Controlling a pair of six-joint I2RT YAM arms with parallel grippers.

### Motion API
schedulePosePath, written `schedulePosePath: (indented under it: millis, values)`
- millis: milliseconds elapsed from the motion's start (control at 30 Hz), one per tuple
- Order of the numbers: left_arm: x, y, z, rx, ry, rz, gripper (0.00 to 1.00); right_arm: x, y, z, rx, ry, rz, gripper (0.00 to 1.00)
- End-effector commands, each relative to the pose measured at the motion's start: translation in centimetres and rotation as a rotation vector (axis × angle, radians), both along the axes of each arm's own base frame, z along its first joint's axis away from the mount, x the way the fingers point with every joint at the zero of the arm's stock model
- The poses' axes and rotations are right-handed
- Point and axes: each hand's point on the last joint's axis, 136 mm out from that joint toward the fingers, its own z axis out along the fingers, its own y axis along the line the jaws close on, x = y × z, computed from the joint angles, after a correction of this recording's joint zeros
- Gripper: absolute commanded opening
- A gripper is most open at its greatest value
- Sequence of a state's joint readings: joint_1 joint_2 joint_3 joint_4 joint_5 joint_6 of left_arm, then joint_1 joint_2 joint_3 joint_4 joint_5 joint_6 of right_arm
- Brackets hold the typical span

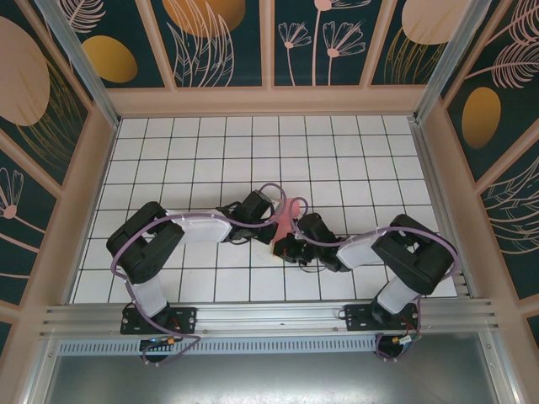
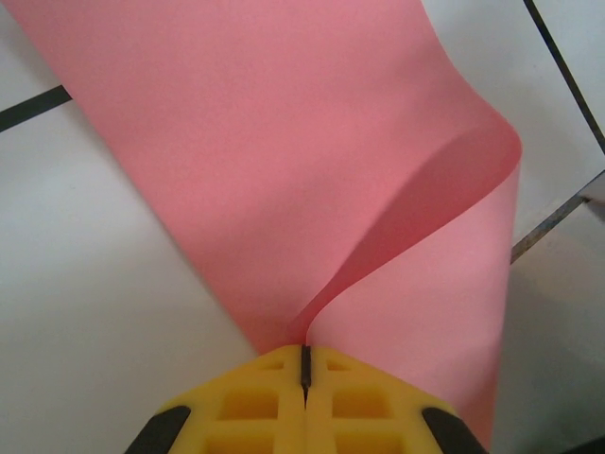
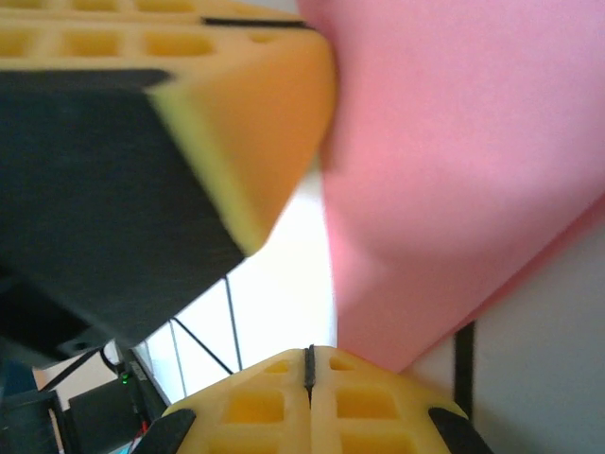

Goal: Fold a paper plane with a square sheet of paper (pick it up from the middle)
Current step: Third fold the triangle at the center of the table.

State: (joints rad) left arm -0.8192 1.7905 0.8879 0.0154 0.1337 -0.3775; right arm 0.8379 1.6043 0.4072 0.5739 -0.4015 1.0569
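The left gripper (image 2: 304, 364) pinches the square sheet of paper (image 2: 284, 170), curled (no sharp crease visible); the right gripper (image 3: 309, 364) sits closed beside it; most folds seem undone.

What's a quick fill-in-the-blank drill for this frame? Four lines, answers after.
1. The left hand is shut on a ____ sheet of paper.
2. The right hand has its jaws ____.
3. Both hands carry foam pads coloured ____.
4. The table under the arms is laid with ____ grid tiles.
Missing words: pink; shut; yellow; white.
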Motion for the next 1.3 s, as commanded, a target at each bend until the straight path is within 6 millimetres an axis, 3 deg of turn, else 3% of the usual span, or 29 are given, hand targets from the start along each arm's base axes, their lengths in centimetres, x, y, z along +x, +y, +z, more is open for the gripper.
schedulePosePath:
  millis: [0, 133, 267, 433, 633, 900, 1267]
  values:
    - [-1.8, 1.9, -3.0, 0.093, 0.07, -0.013, 0.02, -0.3, 0.3, -0.7, -0.012, 0.011, 0.016, 0.06]
    - [-1.7, 1.9, -2.9, 0.092, 0.068, -0.013, 0.02, -0.5, -0.5, -1.8, -0.072, 0.028, 0.009, 0.06]
    - [-1.6, 1.9, -2.7, 0.093, 0.063, -0.011, 0.02, 0.3, 0.3, 1.4, -0.007, -0.038, 0.02, 0.08]
    - [-1.6, 2.0, -2.8, 0.097, 0.063, -0.011, 0.02, 1.5, -0.8, 4.0, 0.046, -0.1, -0.011, 0.08]
    - [-1.6, 2.0, -2.8, 0.099, 0.064, -0.014, 0.01, 2.9, -1.8, 3.9, 0.072, -0.093, -0.051, 0.08]
    - [-1.7, 2.0, -2.8, 0.1, 0.066, -0.019, 0.02, 3.8, -1.6, 3.0, 0.089, -0.071, -0.046, 0.08]
    - [-1.5, 1.9, -2.9, 0.108, 0.063, -0.021, 0.01, 3.3, -3.5, -1.4, -0.031, 0.0, -0.068, 0.09]
